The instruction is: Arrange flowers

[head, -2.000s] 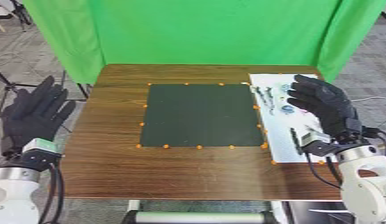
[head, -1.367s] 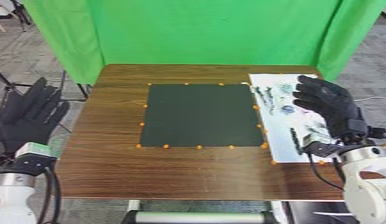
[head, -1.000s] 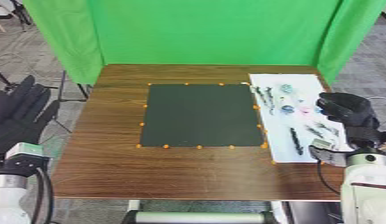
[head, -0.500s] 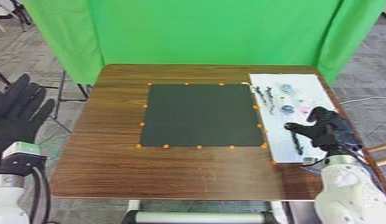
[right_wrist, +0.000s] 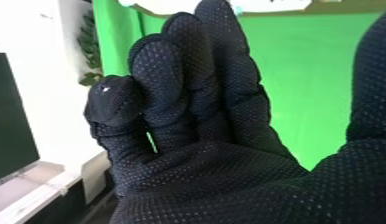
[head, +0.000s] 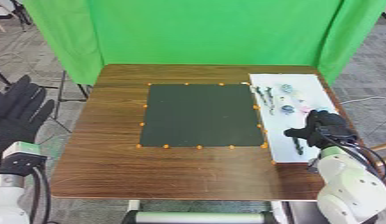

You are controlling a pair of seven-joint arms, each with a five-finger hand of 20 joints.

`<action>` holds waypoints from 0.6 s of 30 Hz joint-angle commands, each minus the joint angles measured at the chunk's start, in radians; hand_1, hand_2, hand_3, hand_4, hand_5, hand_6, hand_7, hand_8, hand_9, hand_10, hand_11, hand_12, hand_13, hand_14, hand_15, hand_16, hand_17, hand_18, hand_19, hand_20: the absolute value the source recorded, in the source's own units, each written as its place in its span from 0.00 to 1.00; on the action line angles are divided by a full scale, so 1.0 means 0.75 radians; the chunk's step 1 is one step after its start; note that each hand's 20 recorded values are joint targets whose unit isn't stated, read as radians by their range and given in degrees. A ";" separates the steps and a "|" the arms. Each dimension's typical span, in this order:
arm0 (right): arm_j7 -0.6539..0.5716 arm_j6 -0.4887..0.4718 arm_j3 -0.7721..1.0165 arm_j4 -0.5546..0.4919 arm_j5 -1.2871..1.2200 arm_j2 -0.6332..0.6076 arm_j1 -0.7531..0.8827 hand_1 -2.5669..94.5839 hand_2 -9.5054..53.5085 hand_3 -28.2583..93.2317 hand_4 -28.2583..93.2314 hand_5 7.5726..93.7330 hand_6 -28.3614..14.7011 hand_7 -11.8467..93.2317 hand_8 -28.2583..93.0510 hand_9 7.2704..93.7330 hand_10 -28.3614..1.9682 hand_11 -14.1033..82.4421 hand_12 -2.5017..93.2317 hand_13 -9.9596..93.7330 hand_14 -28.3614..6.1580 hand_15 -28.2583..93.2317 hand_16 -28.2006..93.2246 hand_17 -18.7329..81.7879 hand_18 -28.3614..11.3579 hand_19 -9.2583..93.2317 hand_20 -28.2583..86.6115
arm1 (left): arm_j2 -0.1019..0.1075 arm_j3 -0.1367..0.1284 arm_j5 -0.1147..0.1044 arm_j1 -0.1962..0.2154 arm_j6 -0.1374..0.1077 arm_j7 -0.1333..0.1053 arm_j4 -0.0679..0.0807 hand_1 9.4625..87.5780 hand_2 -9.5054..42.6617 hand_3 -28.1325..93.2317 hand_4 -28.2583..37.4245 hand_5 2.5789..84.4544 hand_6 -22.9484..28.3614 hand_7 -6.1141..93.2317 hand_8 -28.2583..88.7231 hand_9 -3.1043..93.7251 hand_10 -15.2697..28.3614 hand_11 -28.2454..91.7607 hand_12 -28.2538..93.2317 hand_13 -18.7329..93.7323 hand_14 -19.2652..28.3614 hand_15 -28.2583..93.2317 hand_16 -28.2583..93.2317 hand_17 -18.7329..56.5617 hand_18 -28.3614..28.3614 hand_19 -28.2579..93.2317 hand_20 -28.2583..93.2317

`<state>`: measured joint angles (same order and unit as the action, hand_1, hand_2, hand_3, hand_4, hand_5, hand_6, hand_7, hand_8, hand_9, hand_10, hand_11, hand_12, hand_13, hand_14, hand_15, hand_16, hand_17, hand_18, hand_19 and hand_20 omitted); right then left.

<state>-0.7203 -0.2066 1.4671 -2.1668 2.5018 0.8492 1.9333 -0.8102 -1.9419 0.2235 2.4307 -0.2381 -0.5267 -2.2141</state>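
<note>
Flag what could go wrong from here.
The right hand hovers low over the white sheet, so it might nudge the dark stem beside it out of line. The flower pieces lie close together on that sheet, so a grasp could perhaps catch two.

The counter (head: 101,167) is brown with darker wood grain, the square mat (head: 203,115) dark grey-green, edged by orange dots (head: 199,147). On the white sheet (head: 280,152), blooms (head: 287,109) show pale blue and pink, stems (head: 269,95) dark. The curtain (head: 207,37) is bright green. The left hand (head: 19,117) and right hand (head: 324,125) are black, the latter's glove finely speckled paler
</note>
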 commanded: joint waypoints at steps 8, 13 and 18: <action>-0.075 -0.199 -0.104 0.126 -0.025 0.025 -0.125 0.31 0.00 0.73 0.00 0.69 0.50 0.40 0.17 0.71 0.35 0.62 0.40 0.69 0.30 0.79 0.53 0.58 0.10 1.00 0.64 | -0.008 0.022 -0.001 -0.007 -0.002 0.012 0.000 0.22 0.41 0.82 0.00 0.43 0.54 0.18 0.17 0.31 0.61 0.37 0.29 0.33 0.60 0.44 0.15 0.20 0.69 0.49 0.30; -0.140 -0.313 -0.150 0.191 -0.040 0.045 -0.183 0.31 0.00 0.72 0.00 0.70 0.50 0.40 0.17 0.71 0.35 0.62 0.40 0.69 0.29 0.79 0.53 0.58 0.10 1.00 0.64 | -0.010 0.033 -0.002 -0.013 -0.006 0.019 0.002 0.22 0.41 0.82 0.00 0.43 0.54 0.18 0.17 0.31 0.61 0.38 0.29 0.33 0.60 0.44 0.15 0.20 0.69 0.49 0.30; -0.174 -0.390 -0.164 0.237 -0.102 0.060 -0.213 0.33 0.00 0.77 0.00 0.73 0.52 0.43 0.17 0.74 0.35 0.63 0.41 0.72 0.30 0.79 0.53 0.60 0.09 1.00 0.66 | -0.010 0.031 -0.004 -0.008 -0.005 0.018 0.000 0.22 0.41 0.82 0.00 0.43 0.54 0.18 0.17 0.31 0.61 0.38 0.29 0.33 0.60 0.44 0.15 0.20 0.69 0.49 0.30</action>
<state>-0.8095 -0.4331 1.3540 -2.0367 2.4704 0.8750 1.7909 -0.8116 -1.9176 0.2213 2.4171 -0.2382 -0.5201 -2.2130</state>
